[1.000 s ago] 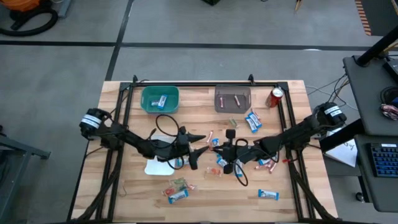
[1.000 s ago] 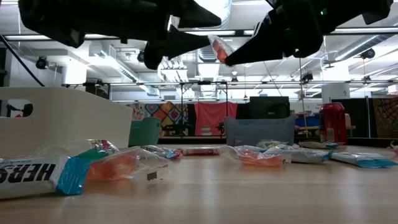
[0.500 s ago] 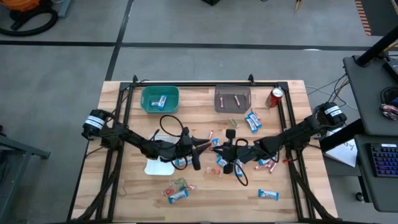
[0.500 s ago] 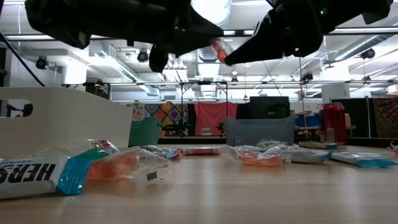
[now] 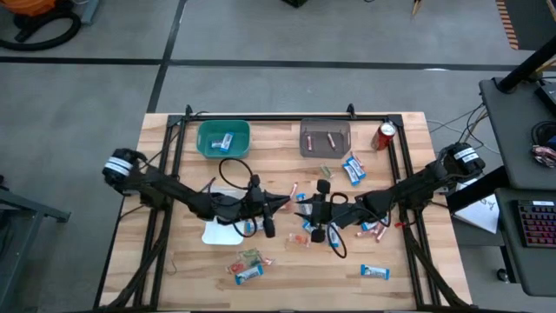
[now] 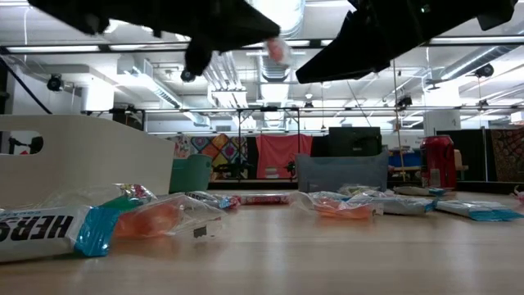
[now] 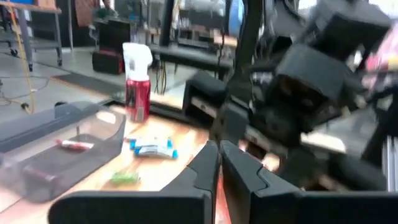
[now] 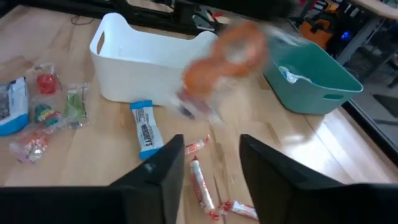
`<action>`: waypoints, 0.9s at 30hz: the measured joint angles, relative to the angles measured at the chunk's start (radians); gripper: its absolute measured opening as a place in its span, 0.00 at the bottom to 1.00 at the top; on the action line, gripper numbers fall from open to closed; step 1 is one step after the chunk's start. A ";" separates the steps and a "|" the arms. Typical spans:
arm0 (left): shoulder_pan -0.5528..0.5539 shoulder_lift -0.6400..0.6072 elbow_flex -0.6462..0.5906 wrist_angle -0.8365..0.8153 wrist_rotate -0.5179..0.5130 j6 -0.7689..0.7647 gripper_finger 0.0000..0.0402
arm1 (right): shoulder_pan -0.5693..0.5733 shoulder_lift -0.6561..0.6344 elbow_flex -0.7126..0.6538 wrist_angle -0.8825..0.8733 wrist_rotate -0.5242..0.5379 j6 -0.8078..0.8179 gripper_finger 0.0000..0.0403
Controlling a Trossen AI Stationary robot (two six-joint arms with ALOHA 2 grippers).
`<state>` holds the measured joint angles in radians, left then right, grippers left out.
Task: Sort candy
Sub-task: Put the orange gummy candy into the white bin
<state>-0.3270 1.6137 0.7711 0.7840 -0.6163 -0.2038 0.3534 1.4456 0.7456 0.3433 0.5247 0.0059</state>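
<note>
Above the table's middle my left gripper (image 5: 280,203) is shut on an orange candy in a clear wrapper (image 6: 277,49), which also shows blurred in the right wrist view (image 8: 229,55). My right gripper (image 5: 301,207) faces it from the right, open (image 8: 211,165), with nothing between its fingers. More candy lies scattered on the wood: blue-and-white bars (image 5: 353,168) (image 5: 375,272), pink sticks (image 8: 200,183) and small red and green pieces (image 8: 74,102). Two blue bars lie in the teal bin and pink sticks (image 5: 323,139) lie in the grey bin. My left gripper pinches the orange candy between its two shut fingers (image 7: 205,168), with a strip of orange (image 7: 214,193) showing between them. The fingers lie level and come from the table's left. The candy (image 6: 277,49) sticks out at their free ends, lifted clear high above the table.
A teal bin (image 5: 208,148) and a grey bin (image 5: 306,148) stand at the far edge, with a red can (image 5: 386,135) to their right. A white bin (image 8: 146,68) sits under my left arm. Black frame rails (image 5: 174,156) run along the table's sides.
My left gripper has shut on the orange candy while my right gripper, which held it, has opened and let go. The left gripper has then risen a little with the candy, drawing it away from the right fingers. The right arm has stayed in place.
</note>
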 joint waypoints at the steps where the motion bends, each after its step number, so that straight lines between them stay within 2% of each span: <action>1: -0.006 -0.036 0.002 -0.085 0.000 -0.010 0.00 | 0.000 -0.001 0.000 0.000 0.000 0.004 0.41; 3: -0.020 -0.118 0.020 -0.293 0.001 -0.051 0.00 | 0.000 -0.003 0.000 -0.002 0.000 0.014 0.44; 5: -0.035 -0.205 0.066 -0.594 0.001 -0.139 0.00 | 0.000 -0.004 0.000 -0.003 0.000 0.017 0.45; 7: -0.044 -0.274 0.144 -0.970 0.016 -0.289 0.00 | 0.000 -0.004 0.000 -0.004 0.000 0.015 0.46; 10: -0.061 -0.308 0.252 -1.497 0.039 -0.562 0.00 | 0.000 -0.004 0.000 -0.004 0.000 0.010 0.46; 12: -0.071 -0.308 0.291 -1.698 0.059 -0.681 0.00 | 0.000 -0.004 0.000 -0.004 0.000 0.012 0.46; 15: -0.076 -0.307 0.292 -1.815 0.116 -0.767 0.00 | 0.000 -0.004 0.000 -0.004 0.000 0.024 0.46; 21: -0.075 -0.275 0.240 -1.796 0.217 -0.814 0.00 | -0.006 -0.004 0.000 -0.010 0.000 0.064 0.46; 27: -0.075 -0.228 0.214 -1.794 0.221 -0.853 0.00 | -0.021 -0.024 0.001 -0.081 -0.001 0.171 0.46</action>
<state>-0.4021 1.3859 0.9855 -1.0095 -0.3948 -1.0565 0.3324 1.4221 0.7464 0.2619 0.5240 0.1773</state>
